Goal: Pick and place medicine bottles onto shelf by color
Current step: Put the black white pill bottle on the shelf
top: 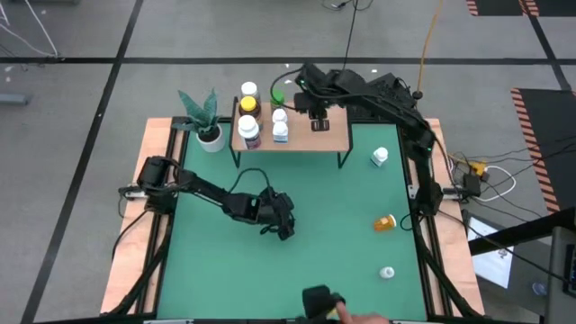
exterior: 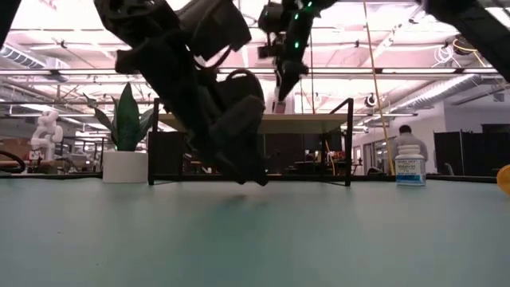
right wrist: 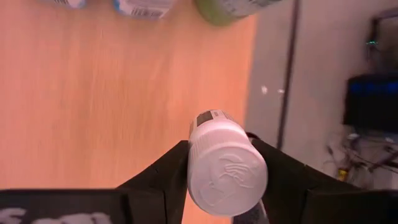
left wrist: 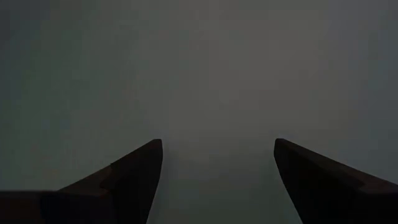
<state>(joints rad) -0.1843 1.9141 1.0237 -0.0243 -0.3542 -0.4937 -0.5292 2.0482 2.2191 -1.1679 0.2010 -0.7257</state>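
The shelf [top: 306, 135] is a light-wood board on thin black legs at the table's far side. On its left part stand an amber bottle with a yellow cap [top: 249, 97], several white bottles [top: 249, 132] [top: 280, 128] and a green one [top: 277, 93]. My right gripper [top: 318, 121] hangs over the board's middle, shut on a white-capped white bottle [right wrist: 227, 168]. My left gripper [top: 283, 225] is low over the green table's middle, open, with only bare table between its fingers [left wrist: 217, 146]. My right gripper pinches the white bottle between its two fingers, which sit on opposite sides of the cap [right wrist: 194, 163]. The fingers slant down from above. The bottle lies along them, cap toward the wrist, lifted clear above the shelf board [right wrist: 112, 93].
On the table's right side are a white bottle [top: 380, 157], an orange one on its side [top: 385, 222] and a small white one [top: 387, 272]. A potted plant [top: 207, 126] stands left of the shelf. Bare board lies on the shelf's right half.
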